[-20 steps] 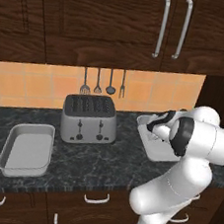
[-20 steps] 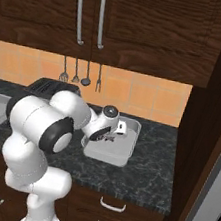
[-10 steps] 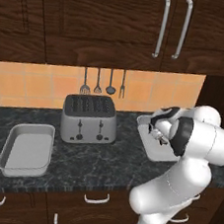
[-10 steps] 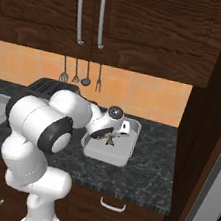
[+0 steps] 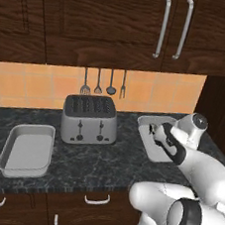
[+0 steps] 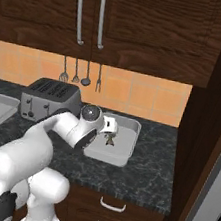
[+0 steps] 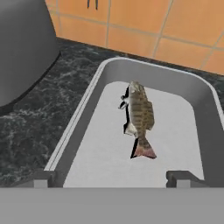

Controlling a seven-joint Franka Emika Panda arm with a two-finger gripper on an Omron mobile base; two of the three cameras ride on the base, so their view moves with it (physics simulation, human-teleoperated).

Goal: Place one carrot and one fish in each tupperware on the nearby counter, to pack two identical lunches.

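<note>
Fish [image 7: 141, 117] lies loose on the floor of the right-hand tupperware [image 7: 83, 148] in the hand view, straight ahead of the fingers [image 7: 44, 179], whose 2 tips stand wide apart at the bottom edge with nothing between them; its long axis runs away from the hand, head toward the far rim and the tiled wall, tail toward the tips and leaning a little to the right. The fish looks released, so this tray seems to have its fish and, by my reading, still lacks a carrot, which I cannot find. From the left base view, the gripper [image 5: 157, 135] hangs over that same tray [image 5: 148, 121] at the right end of the dark marbled desk [image 5: 98, 162]; a silver toaster [image 5: 89, 120] stands between it and the second tupperware [image 5: 10, 144], which sits well apart near the left end and looks bare inside. From the right base view, the small fish [image 6: 110, 139] shows inside the near tray just beside the hand, with free floor around it, and the tray's front rim [image 6: 105, 157] lies close to the desk's edge above the drawers [image 6: 112, 206].
</note>
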